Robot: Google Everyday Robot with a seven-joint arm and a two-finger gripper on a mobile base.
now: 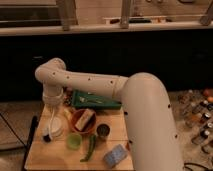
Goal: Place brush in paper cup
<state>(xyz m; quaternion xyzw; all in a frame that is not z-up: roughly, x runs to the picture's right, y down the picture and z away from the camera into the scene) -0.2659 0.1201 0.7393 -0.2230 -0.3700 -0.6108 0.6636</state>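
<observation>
Brush (50, 126), slim with a pale white-silvery handle and a small dark rounded head, hangs steeply tilted: its long axis runs from upper right, under the end effector (53, 107), down to lower left, where the dark head is free in the air, in front and to the left of the short, wide white paper cup (55, 128). The end effector, at the tip of the thick cream-white arm (85, 82), hangs directly above the cup at the handle's upper end; it is clamped on the handle.

A light wooden surface (50, 156), flat and rectangular, carries everything. Right of the paper cup sits an orange bowl (83, 121) holding a tan block; in front of it a small light-green cup (74, 141), a small shiny metal cup (103, 131), a curved green pepper (90, 148) and a blue-grey sponge (115, 155). A dark green tray (95, 100) lies behind. Beyond runs a dark counter front under a pale ledge.
</observation>
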